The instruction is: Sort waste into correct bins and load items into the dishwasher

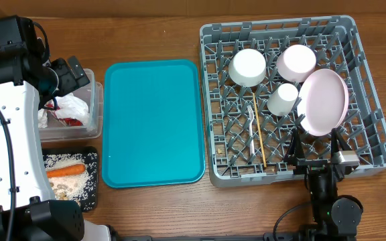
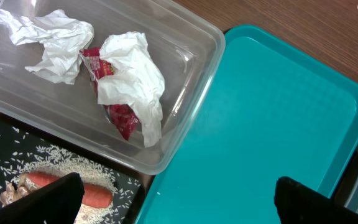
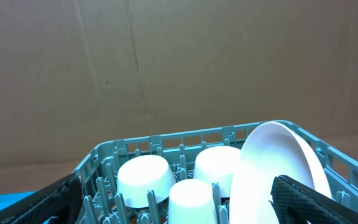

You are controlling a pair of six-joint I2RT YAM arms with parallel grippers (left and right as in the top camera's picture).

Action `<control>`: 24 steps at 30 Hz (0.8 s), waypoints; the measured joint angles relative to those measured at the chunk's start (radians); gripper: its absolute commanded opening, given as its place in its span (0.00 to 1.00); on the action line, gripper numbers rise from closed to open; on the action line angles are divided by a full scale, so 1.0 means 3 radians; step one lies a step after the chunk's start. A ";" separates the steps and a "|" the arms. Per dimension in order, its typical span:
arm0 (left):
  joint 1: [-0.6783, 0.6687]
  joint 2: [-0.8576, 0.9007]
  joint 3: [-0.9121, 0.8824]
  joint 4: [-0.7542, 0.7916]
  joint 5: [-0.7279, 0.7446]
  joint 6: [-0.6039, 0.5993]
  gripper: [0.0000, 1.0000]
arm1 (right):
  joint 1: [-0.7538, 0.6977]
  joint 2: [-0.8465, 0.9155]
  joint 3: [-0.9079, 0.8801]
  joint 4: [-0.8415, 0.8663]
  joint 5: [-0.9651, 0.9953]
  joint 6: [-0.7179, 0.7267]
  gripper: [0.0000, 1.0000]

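The grey dish rack (image 1: 364,94) holds the white bowl (image 1: 247,67), pink bowl (image 1: 295,61), small white cup (image 1: 284,98), pink plate (image 1: 323,102), white fork (image 1: 252,124) and chopstick (image 1: 261,142). The clear tub (image 2: 191,59) holds crumpled white napkins (image 2: 132,78) and the red wrapper (image 2: 120,115). The black tray (image 1: 91,175) holds rice and the carrot stick (image 1: 66,171). My left gripper (image 2: 179,199) is open and empty, above the tub's edge and the teal tray. My right gripper (image 3: 179,199) is open and empty at the rack's near edge. No foil shows.
The teal serving tray (image 1: 153,124) lies bare between the bins and the rack. The left arm's white link (image 1: 9,134) covers part of the tub and black tray. A brown cardboard wall (image 3: 166,62) stands behind the rack.
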 measured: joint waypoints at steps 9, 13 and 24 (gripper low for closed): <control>0.0000 0.0000 0.0000 0.0000 -0.0001 0.0000 1.00 | -0.0013 0.0000 0.0000 -0.0623 0.0013 -0.0039 1.00; 0.0000 0.0000 0.0000 0.0000 0.0000 0.0000 1.00 | -0.0014 0.0000 0.0000 -0.0629 0.0018 -0.0175 1.00; 0.0000 0.0000 0.0000 0.0000 0.0000 0.0000 1.00 | -0.0013 0.0000 0.0000 -0.0628 0.0028 -0.0295 1.00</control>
